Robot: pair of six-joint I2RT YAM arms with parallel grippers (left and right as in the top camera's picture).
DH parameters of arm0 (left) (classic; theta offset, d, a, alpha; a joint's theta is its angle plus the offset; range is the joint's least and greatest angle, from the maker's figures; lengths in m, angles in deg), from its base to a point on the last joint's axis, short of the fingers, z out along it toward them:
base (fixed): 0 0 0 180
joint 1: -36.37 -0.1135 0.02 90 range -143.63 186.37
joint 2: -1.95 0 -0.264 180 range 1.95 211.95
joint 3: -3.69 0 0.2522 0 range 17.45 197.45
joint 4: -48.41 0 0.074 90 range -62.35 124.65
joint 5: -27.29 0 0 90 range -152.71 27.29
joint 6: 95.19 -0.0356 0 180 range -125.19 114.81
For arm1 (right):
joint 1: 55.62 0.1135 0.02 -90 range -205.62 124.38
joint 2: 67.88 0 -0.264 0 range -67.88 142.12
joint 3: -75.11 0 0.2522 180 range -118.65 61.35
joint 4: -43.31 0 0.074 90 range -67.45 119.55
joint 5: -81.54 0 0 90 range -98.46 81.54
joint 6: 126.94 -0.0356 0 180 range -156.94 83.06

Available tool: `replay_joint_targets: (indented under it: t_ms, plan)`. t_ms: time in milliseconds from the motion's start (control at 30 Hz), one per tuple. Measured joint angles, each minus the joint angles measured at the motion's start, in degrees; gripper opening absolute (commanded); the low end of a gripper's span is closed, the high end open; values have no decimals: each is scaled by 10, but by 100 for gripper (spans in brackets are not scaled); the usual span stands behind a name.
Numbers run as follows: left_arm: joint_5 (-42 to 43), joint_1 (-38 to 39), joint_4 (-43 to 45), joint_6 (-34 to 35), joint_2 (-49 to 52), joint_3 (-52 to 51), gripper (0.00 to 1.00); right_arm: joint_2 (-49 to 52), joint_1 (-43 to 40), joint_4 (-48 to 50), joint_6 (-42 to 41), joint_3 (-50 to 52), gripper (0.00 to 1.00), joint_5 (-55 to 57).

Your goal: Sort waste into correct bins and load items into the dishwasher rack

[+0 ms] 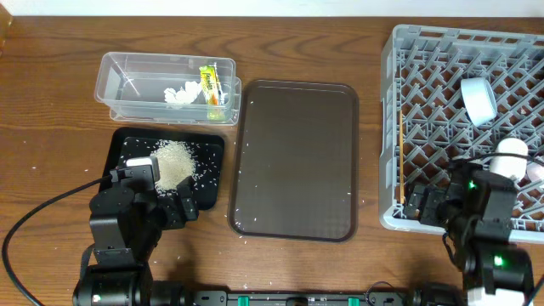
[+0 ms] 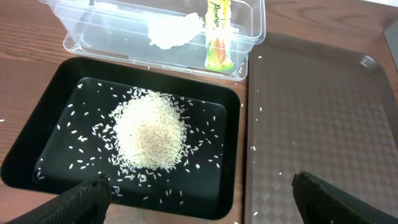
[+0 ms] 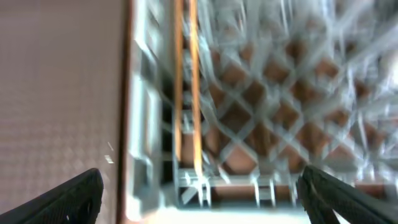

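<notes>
Loose rice grains [image 1: 172, 161] lie heaped in the black tray [image 1: 127, 149], also shown in the left wrist view [image 2: 149, 134]. The clear tub [image 1: 127, 81] holds the white tissue [image 1: 179, 95] and the green-and-yellow wrapper [image 1: 210, 88]. The grey rack [image 1: 425, 51] holds the pale bowl [image 1: 478, 99] on its side, a white cup [image 1: 512, 155] and the chopsticks [image 1: 400, 157] along its left wall. My left gripper [image 2: 199, 199] is open and empty above the black tray's front edge. My right gripper [image 3: 199, 199] is open and empty over the rack's front left corner. The dark blue plate is out of view.
The brown serving tray [image 1: 295, 157] lies between the black tray and the rack, with a few stray grains on it. The right wrist view is blurred; it shows the chopsticks [image 3: 186, 93] inside the rack wall [image 3: 140, 124].
</notes>
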Motion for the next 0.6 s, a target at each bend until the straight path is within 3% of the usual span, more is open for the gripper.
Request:
replay_joint_targets:
  t_ms: [333, 600]
  plan:
    - [0, 0, 0, 0, 0, -1, 96, -280, 31, 238, 55, 191, 99, -9]
    - [0, 0, 0, 0, 0, -1, 96, -365, 31, 412, 63, 312, 99, -4]
